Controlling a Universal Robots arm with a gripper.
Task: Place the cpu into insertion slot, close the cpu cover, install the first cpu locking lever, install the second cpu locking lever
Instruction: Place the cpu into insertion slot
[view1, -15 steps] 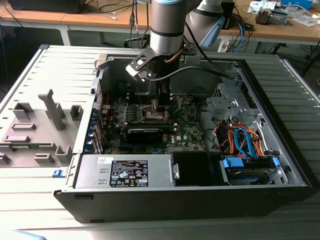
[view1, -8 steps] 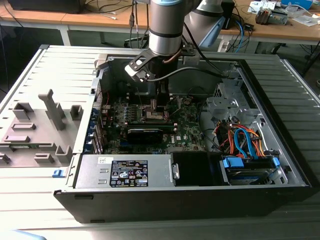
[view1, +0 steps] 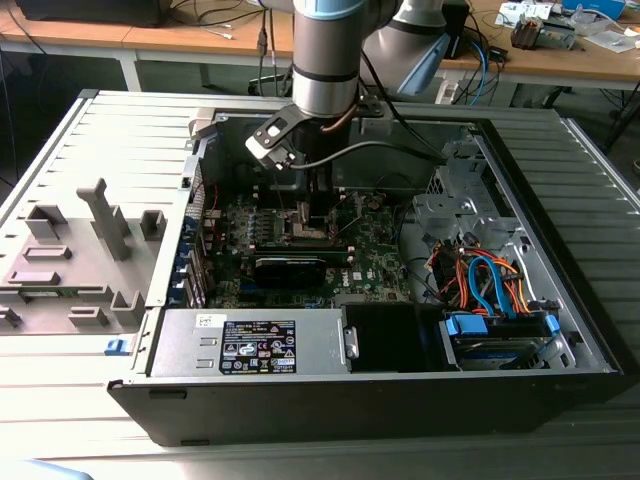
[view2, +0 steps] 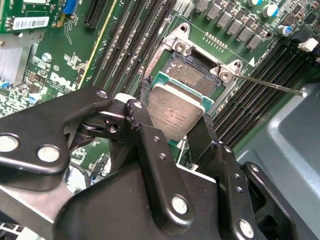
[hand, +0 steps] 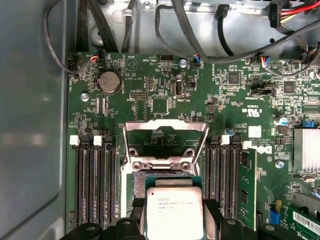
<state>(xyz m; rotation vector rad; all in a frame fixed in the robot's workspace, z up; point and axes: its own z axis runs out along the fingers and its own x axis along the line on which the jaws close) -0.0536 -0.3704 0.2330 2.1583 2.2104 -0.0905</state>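
My gripper (view1: 316, 222) reaches down into the open computer case, over the green motherboard (view1: 375, 255). It is shut on the cpu (view2: 175, 117), a flat silvery square with a green edge, held between black fingers (view2: 202, 137). In both wrist views the cpu (hand: 174, 212) hangs just above the insertion slot (view2: 192, 75), covering part of it; the slot's dark pin field shows beyond the chip. The cpu cover (hand: 165, 125), a silvery frame, stands raised and open past the insertion slot (hand: 135, 180). A thin metal locking lever (view2: 270, 86) sticks out sideways from the slot's corner.
Long black memory slots (hand: 92, 185) flank the socket on both sides. A black card (view1: 290, 268) lies just in front of it. The power supply (view1: 250, 345) and a drive bay with blue and orange cables (view1: 495, 295) line the case's front. Cables (hand: 200, 45) run along the far wall.
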